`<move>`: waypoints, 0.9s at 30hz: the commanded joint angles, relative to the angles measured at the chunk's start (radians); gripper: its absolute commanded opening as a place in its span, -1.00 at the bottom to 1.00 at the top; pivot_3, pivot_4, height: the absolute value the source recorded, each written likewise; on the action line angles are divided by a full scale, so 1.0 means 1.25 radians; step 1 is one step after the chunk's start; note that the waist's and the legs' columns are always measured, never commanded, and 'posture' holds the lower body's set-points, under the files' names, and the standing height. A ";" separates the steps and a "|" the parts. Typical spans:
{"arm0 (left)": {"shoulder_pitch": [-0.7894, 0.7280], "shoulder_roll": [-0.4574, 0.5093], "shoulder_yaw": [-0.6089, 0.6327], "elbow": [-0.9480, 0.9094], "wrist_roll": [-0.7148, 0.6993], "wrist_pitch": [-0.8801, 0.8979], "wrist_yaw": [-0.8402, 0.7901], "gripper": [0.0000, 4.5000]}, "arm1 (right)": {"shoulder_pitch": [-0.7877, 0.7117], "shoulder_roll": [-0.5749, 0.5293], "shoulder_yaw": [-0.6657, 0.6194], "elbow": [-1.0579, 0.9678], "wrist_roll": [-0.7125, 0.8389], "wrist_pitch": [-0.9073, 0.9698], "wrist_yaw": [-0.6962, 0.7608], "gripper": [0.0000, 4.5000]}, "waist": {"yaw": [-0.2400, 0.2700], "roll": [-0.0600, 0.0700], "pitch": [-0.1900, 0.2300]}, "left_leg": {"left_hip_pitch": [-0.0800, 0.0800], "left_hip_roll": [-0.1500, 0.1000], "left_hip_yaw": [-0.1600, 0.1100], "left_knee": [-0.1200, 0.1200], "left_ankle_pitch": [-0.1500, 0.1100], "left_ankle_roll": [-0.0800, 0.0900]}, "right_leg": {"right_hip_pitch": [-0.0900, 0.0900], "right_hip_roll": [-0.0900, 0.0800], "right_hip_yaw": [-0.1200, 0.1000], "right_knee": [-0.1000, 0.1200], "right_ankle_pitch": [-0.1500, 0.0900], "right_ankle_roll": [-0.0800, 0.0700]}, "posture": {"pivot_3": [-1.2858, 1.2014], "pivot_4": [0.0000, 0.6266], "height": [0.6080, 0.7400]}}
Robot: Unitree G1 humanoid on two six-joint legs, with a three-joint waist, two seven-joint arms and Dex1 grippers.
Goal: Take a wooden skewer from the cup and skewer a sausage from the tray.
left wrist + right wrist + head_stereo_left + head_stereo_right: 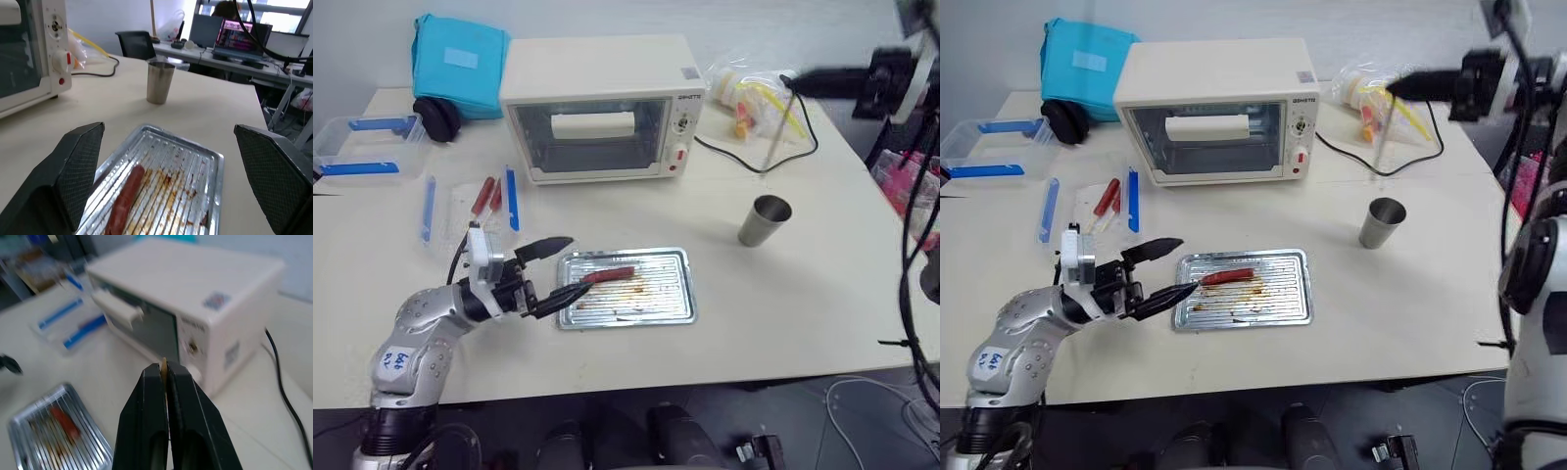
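At the desk's (783, 313) far left corner sits a clear plastic box (367, 147) with blue clips. Nearer the front, the left gripper (551, 270) hovers at the left end of the tray (680, 294), its two black fingers spread wide with nothing between them. The tray lies near the middle of the desk, toward the front edge, and the sausage (608, 275) rests on its ribbed floor near the left end, close to the lower fingertip. Behind it stands the toaster oven (602, 108). Right of the tray the cup (765, 220) stands upright. Above it, the right gripper (165, 369) is pressed together, pinching the wooden skewer (779, 132), which hangs down clear of the cup.
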 commanded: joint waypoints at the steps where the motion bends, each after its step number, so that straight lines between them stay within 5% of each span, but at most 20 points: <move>1: -0.035 -0.046 -0.004 -0.012 -0.007 -0.026 0.049 1.00 | 0.091 0.072 -0.104 -0.172 0.135 0.114 -0.081 -1.00 | 0.001 -0.001 0.000 | 0.000 0.000 0.000 0.000 0.000 0.000 | 0.000 0.000 0.000 0.000 0.000 0.000 | 0.03 -0.52 1.00; 6: -0.099 -0.172 -0.051 0.008 0.068 -0.110 0.151 1.00 | 0.304 0.266 -0.254 -0.531 0.346 0.259 -0.274 -1.00 | 0.009 -0.001 -0.001 | -0.002 0.000 -0.003 0.001 0.000 0.000 | 0.000 0.000 0.000 0.005 0.000 0.001 | 0.03 -0.52 1.00; 13: -0.150 -0.295 -0.112 0.024 0.113 -0.175 0.228 1.00 | 0.432 0.455 -0.340 -0.781 0.563 0.394 -0.536 -1.00 | 0.020 -0.001 -0.001 | -0.017 0.001 -0.008 0.012 0.000 0.000 | -0.013 -0.002 -0.003 0.013 0.000 0.001 | 0.03 -0.52 1.00; 27: -0.193 -0.379 -0.163 0.043 0.122 -0.219 0.266 0.92 | 0.529 0.491 -0.326 -0.875 0.808 0.424 -0.768 -1.00 | 0.019 -0.001 -0.001 | -0.017 0.000 -0.008 0.013 0.001 0.000 | -0.013 -0.001 -0.002 0.012 0.000 0.001 | 0.03 -0.52 1.00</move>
